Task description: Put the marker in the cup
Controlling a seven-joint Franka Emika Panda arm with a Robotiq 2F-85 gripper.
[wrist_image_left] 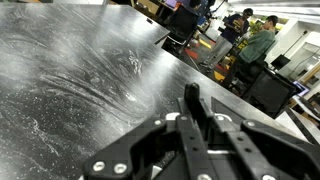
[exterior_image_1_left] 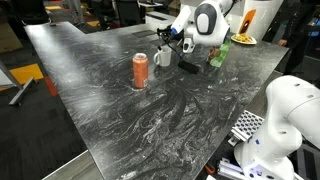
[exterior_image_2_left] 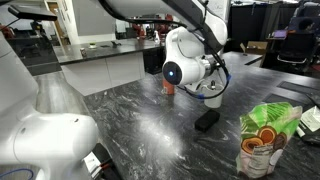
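White cup sitting just below tool; tool seemingly pinching marker; off-centre release risking marker glancing rim, rolling across worktop.

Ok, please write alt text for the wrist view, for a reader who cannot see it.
A black gripper rises from the bottom edge over a grey marbled table. Whether it holds anything is unclear. People stand far behind, in a bright room.

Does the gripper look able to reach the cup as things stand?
Probably yes: the gripper hangs close above the cup, with nothing seen between them; the can and block stand aside.
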